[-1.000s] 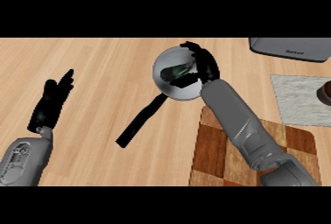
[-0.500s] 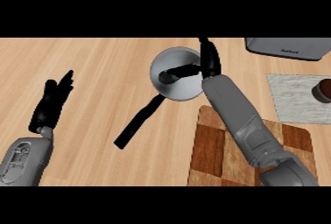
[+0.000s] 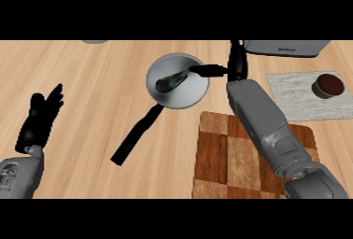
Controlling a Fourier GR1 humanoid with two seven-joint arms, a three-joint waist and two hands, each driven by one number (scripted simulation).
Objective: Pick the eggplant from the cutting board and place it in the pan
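Observation:
The dark eggplant (image 3: 170, 81) lies inside the grey pan (image 3: 191, 97), toward its left rim. The pan's black handle (image 3: 137, 134) runs down and left across the counter. My right hand (image 3: 236, 65) hovers just right of the pan with straight fingers, its thumb pointing left over the rim, apart from the eggplant. The checkered wooden cutting board (image 3: 228, 158) lies below the pan, partly under my right forearm, with nothing on it. At the left edge my left hand (image 3: 41, 121) rests open, fingers up.
A white cloth (image 3: 296, 95) holding a small brown bowl (image 3: 328, 85) sits at the right. A grey appliance (image 3: 286, 47) stands at the top right. A grey object's edge (image 3: 95, 41) shows at the top left.
My right hand has let go of the eggplant, which now lies in the pan, and has drawn back to the right. The left hand has not moved.

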